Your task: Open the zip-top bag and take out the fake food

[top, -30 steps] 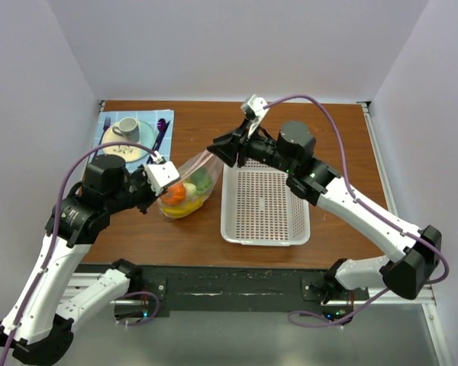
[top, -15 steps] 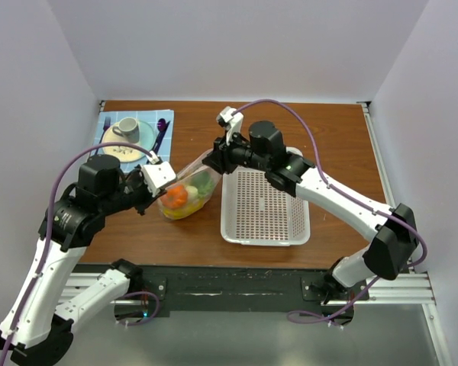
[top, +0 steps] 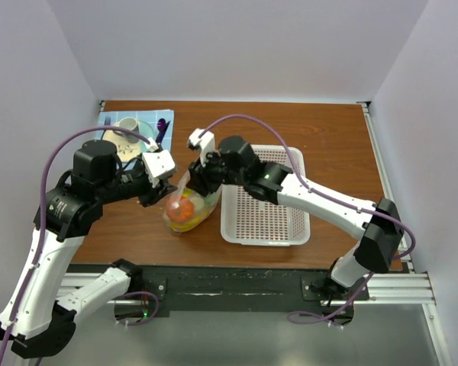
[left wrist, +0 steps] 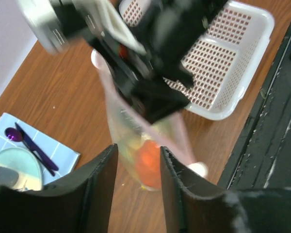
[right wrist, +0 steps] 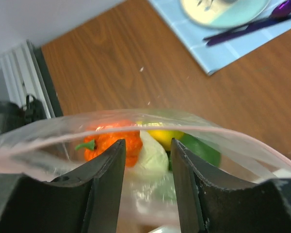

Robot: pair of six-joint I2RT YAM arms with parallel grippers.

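right gripper (right wrist: 146, 145) — fingers apart, near | zip-top bag (right wrist: 34, 141) mouth open just beyond them | fake food (right wrist: 106, 136) inside — orange, white, yellow, green

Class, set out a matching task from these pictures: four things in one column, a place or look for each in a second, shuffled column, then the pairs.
Things
1. bag
2. basket
3. spoon
4. orange piece

Place or look
a. lying on the blue cloth
b. inside the bag
c. white, full of small holes
d. clear plastic with a pink strip

Pairs: 1-d, 2-c, 3-a, 4-b.
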